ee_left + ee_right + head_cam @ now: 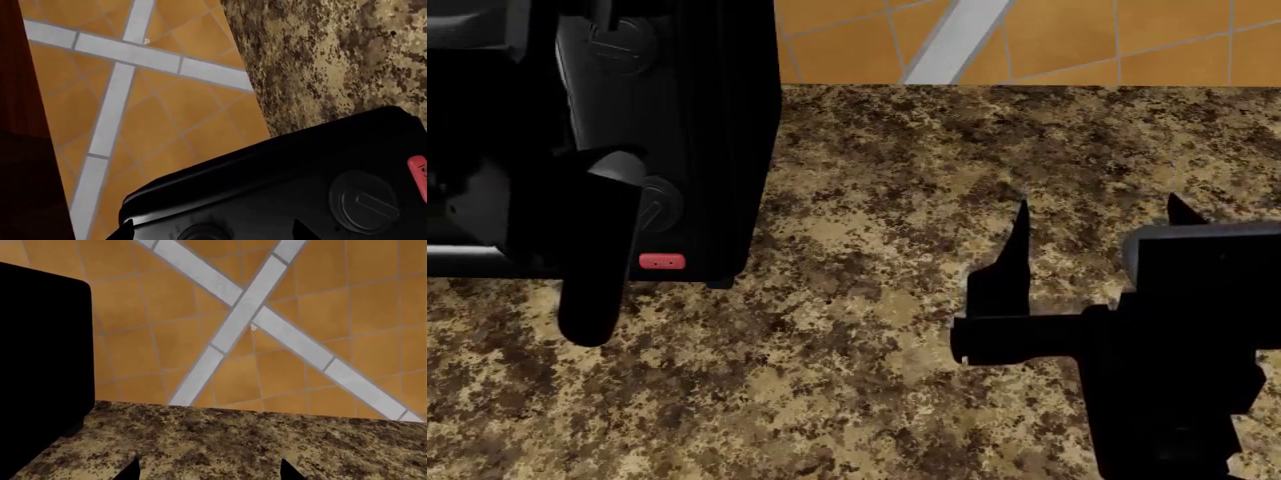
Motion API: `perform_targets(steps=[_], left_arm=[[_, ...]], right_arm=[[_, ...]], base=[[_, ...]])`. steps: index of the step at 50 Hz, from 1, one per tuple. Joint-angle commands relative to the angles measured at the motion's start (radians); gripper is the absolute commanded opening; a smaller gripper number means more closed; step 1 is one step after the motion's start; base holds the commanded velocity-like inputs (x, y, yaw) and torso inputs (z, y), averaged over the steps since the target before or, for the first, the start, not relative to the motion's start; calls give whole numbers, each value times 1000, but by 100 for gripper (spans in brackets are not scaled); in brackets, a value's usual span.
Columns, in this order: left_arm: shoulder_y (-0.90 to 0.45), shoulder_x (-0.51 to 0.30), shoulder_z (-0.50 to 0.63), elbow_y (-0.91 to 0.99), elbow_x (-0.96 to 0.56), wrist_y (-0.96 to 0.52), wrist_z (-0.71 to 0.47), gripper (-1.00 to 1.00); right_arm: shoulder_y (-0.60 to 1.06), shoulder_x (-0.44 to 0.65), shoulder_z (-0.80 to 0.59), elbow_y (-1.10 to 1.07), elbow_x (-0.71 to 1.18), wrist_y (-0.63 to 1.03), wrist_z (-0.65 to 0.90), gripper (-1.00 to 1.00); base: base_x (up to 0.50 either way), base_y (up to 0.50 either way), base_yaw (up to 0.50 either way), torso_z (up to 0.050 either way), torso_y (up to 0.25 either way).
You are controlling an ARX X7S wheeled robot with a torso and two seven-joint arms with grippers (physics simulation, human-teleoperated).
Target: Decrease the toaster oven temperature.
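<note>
The toaster oven (694, 120) is a black box at the back left of the counter, with a column of round knobs and a small red button (661, 262). In the left wrist view its control panel (280, 170) fills the near part, with one knob (363, 202) beside the red button (417, 170). My left gripper (213, 229) is open, its two tips on either side of another knob (203, 232) and close to the panel. In the head view the left arm (594, 250) hides part of the panel. My right gripper (1094, 210) is open and empty over the counter, to the right of the oven.
The speckled brown granite counter (881, 300) stretches to the right of the oven. An orange tiled wall with grey-white stripes (253, 305) stands behind it. The oven's black side (40, 365) shows in the right wrist view. A dark red-brown panel (13, 75) edges the left wrist view.
</note>
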Motion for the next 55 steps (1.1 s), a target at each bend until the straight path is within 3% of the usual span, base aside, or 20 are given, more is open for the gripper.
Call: perform_targets(steps=[1, 44, 45, 55], left_arm=[[14, 1, 6, -11, 5, -1, -4, 100], [26, -30, 54, -2, 49, -121, 64, 100], [26, -26, 51, -7, 52, -131, 61, -100], [25, -21, 45, 6, 61, -177, 62, -100]], right_arm=[[-7, 1, 0, 6, 5, -8, 3, 100], [-15, 2, -16, 58, 18, -56, 12, 100], [-15, 2, -16, 60, 18, -57, 13, 100], [-27, 3, -10, 57, 24, -63, 17, 100]], base=[[0, 0, 0, 0, 0], [0, 0, 0, 0, 0], [0, 0, 3, 0, 0], [-1, 3, 5, 0, 0]])
